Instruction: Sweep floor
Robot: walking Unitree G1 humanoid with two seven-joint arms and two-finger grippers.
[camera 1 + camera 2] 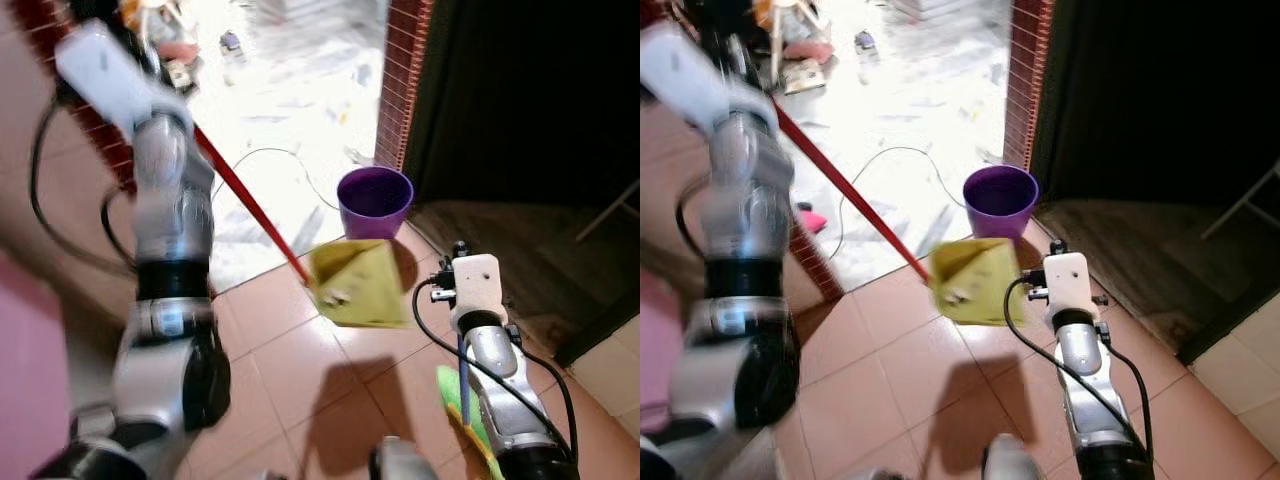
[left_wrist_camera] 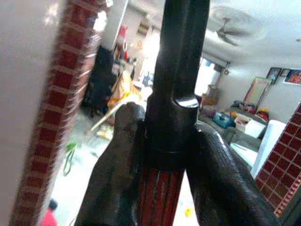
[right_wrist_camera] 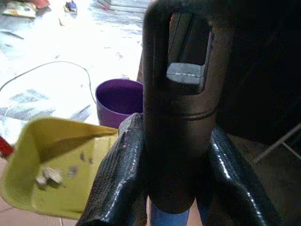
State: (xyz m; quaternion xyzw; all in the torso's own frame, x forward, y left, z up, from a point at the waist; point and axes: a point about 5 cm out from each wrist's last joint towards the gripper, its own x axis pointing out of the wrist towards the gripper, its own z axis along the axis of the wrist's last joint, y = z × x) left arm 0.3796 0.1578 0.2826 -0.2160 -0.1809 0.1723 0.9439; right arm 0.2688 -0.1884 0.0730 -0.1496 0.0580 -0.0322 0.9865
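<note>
Yellow plastic dustpan (image 1: 358, 283) w/ long red handle (image 1: 250, 205) is lifted off the terracotta tile floor (image 1: 300, 370), tilted, at scene centre, just near of the purple plastic bucket (image 1: 374, 201). Its shadow lies on the tiles below. Right wrist view shows a few bits of debris (image 3: 49, 175) inside the pan.

L gripper (image 2: 162, 155) sits up at far left; its black fingers (image 2: 117, 165) are clamped on the handle where the red ribbed shaft meets a black end cap. L arm is blurred.

R gripper (image 3: 176, 183) is at near right, fingers (image 3: 120, 174) squeezed round a thick black handle top (image 3: 181, 94) w/ a hang slot, blue shaft (image 1: 463, 385) below it. Green brush head (image 1: 470, 420) shows beside the R forearm, low near the tiles.

Bucket stands by a red brick pillar (image 1: 403, 80). Far side: bright white marble floor (image 1: 290, 110) w/ a thin black cable (image 1: 270, 155) looping over it. Dark doorway to the right.
</note>
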